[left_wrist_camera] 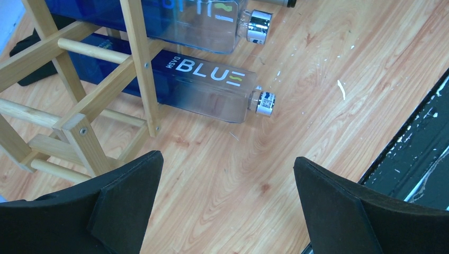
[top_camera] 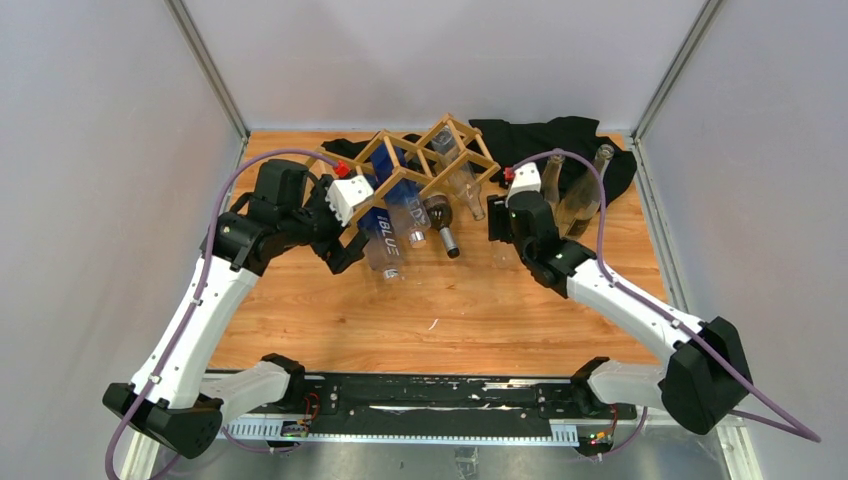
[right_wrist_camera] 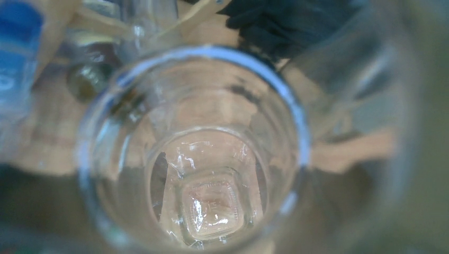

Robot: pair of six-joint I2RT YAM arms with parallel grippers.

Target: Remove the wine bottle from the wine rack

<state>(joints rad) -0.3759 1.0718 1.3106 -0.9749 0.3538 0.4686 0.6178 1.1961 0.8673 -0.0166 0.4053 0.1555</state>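
Observation:
The tan wooden wine rack (top_camera: 420,160) stands at the back middle of the table. It holds two blue "BLUE" bottles (top_camera: 385,238), a dark bottle (top_camera: 441,225) and a clear bottle (top_camera: 466,192), necks toward me. My left gripper (top_camera: 345,250) is open and empty over bare wood beside the rack's left front leg (left_wrist_camera: 84,143), with the lower blue bottle (left_wrist_camera: 201,87) just ahead. My right gripper (top_camera: 497,232) is right of the rack, shut on the neck of a clear glass bottle (right_wrist_camera: 212,201). That bottle's mouth fills the right wrist view and hides the fingers.
Two clear bottles (top_camera: 552,175) (top_camera: 590,190) stand in front of a black cloth (top_camera: 560,135) at the back right, behind my right arm. More black cloth lies behind the rack's left end (top_camera: 350,148). A black rail (top_camera: 430,395) runs along the near edge.

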